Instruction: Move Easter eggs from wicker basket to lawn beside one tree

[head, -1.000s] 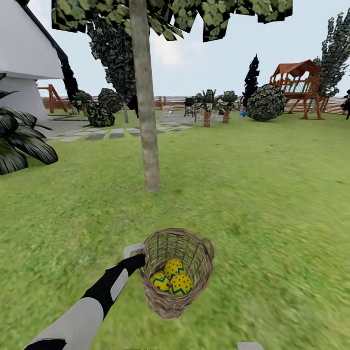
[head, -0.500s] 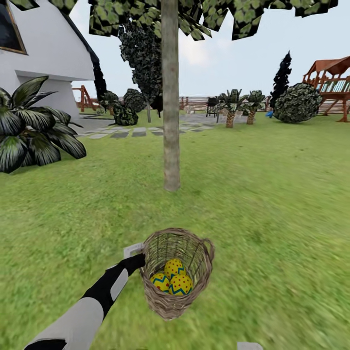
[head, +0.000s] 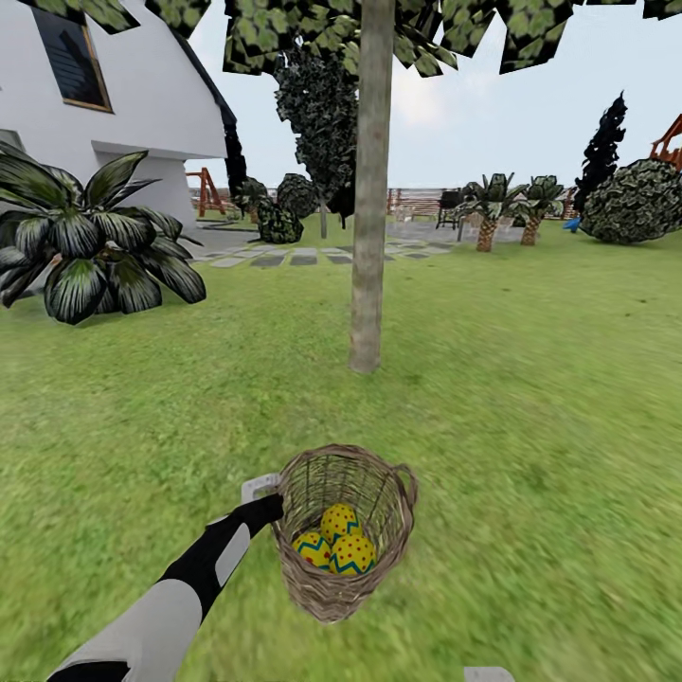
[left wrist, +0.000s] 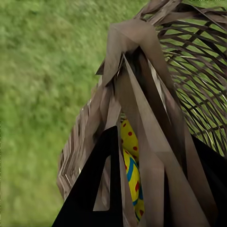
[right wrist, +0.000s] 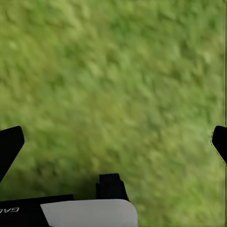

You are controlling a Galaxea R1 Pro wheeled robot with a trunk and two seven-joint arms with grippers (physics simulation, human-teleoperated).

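Holding the wicker basket [head: 346,530] by its rim, my left tool [head: 270,507] is clamped on it at lower centre of the head view, above the lawn [head: 530,398]. All three Easter eggs [head: 336,545] sit inside. My right tool [right wrist: 113,142] is spread wide over grass. Just beyond stands the tree [head: 369,189], centre frame
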